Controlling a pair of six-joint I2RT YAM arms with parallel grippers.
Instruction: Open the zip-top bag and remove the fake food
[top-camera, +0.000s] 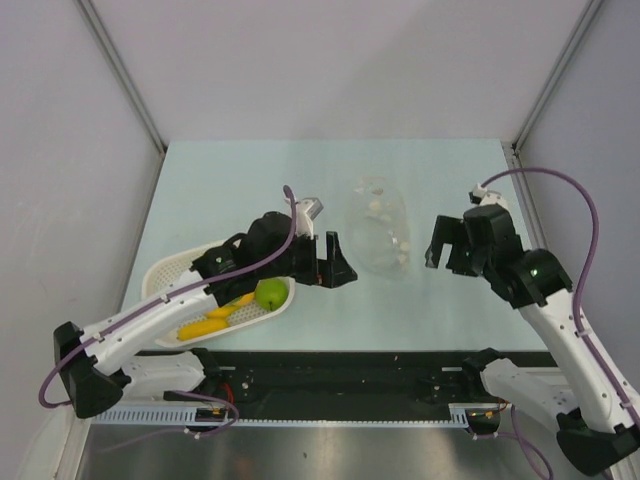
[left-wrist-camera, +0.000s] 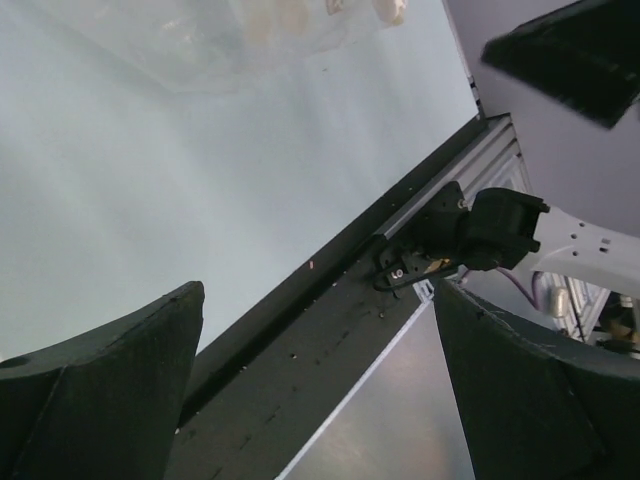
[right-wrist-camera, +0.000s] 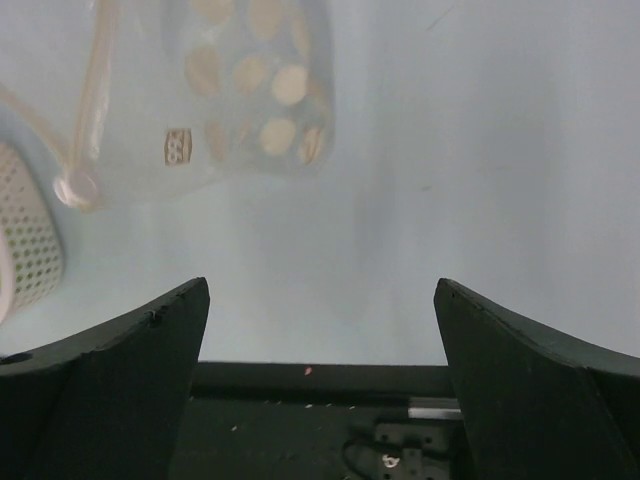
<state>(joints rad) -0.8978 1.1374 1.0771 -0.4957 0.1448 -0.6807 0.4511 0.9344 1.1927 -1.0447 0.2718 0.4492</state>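
The clear zip-top bag (top-camera: 380, 236) lies flat on the table between my two grippers. It also shows in the left wrist view (left-wrist-camera: 190, 40) and in the right wrist view (right-wrist-camera: 250, 90), where pale round spots show through it. A green apple (top-camera: 270, 293) and yellow bananas (top-camera: 213, 320) lie in the white basket (top-camera: 165, 270). My left gripper (top-camera: 337, 262) is open and empty just left of the bag; its fingers (left-wrist-camera: 110, 390) frame the table's front edge. My right gripper (top-camera: 445, 250) is open and empty just right of the bag, above the table (right-wrist-camera: 320, 290).
The basket sits at the front left under my left arm, and its rim shows in the right wrist view (right-wrist-camera: 25, 240). The black mounting rail (top-camera: 350, 365) runs along the near edge. Grey walls enclose the table on three sides.
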